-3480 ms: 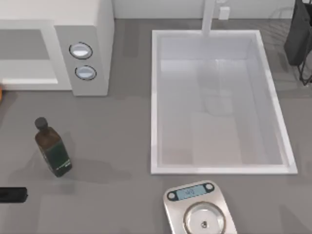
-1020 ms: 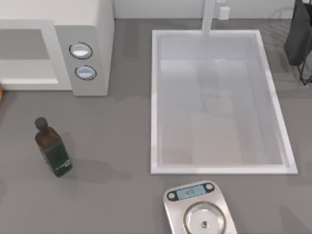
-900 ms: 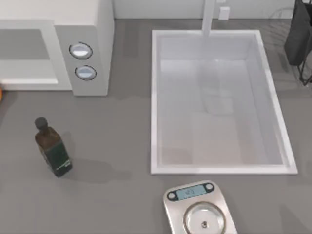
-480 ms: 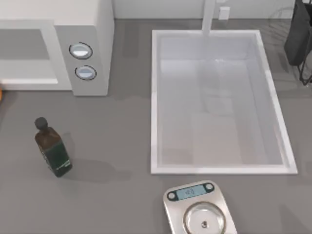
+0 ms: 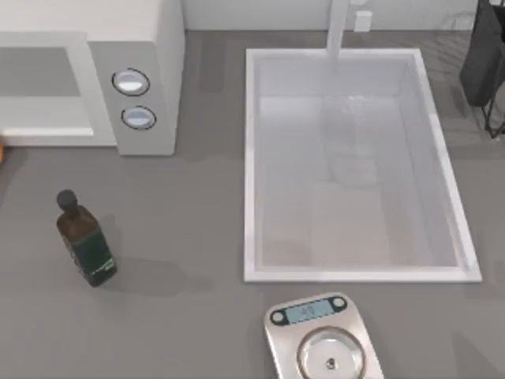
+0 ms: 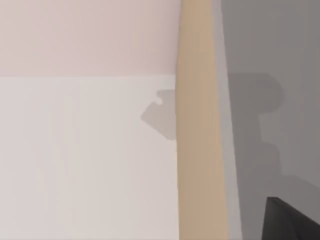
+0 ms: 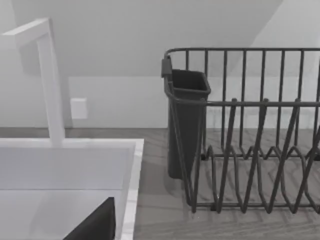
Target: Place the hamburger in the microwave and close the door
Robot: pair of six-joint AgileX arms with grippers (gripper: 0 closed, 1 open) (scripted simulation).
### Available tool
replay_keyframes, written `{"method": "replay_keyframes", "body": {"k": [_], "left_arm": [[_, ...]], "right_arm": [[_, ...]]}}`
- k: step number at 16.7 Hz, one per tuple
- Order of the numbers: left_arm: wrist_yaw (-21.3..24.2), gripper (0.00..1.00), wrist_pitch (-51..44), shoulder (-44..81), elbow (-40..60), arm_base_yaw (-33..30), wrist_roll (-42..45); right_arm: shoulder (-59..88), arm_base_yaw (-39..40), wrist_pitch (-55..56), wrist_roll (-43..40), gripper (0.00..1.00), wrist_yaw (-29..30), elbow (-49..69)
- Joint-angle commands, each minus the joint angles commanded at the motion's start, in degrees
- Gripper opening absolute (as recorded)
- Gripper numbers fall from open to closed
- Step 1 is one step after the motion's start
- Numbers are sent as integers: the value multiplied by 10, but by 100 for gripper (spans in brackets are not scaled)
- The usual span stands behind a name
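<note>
White boxy microwave [image 5: 134,75] with two silver-rimmed dials sits at the grey countertop's [image 5: 181,237] far-left corner, cavity open; door not made out. A sliver of orange at the left edge, just before the microwave, may be the hamburger [image 5: 2,150]; too little to confirm. Dark glass bottle [image 5: 85,241] stands near the left edge.

Neither gripper's jaws can be judged: cannot tell whether open, closed or holding anything.

Risks, as I judge:
- arm travel knocking the bottle over
- burger catching on the cavity lip

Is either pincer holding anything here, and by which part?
Cannot be told: neither wrist view gives a clear look at a pincer's fingers, and no hold is visible.
</note>
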Motion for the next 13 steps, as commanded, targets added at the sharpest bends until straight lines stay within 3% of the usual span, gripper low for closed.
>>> {"method": "replay_keyframes", "body": {"k": [8,13], "left_arm": [[-3,0,35,0,-32,-5,-5],[-23,0,85,-84,-139,-54,-56]], "right_arm": [[0,0,0,0,100,0,0],[0,0,0,0,100,0,0]]}}
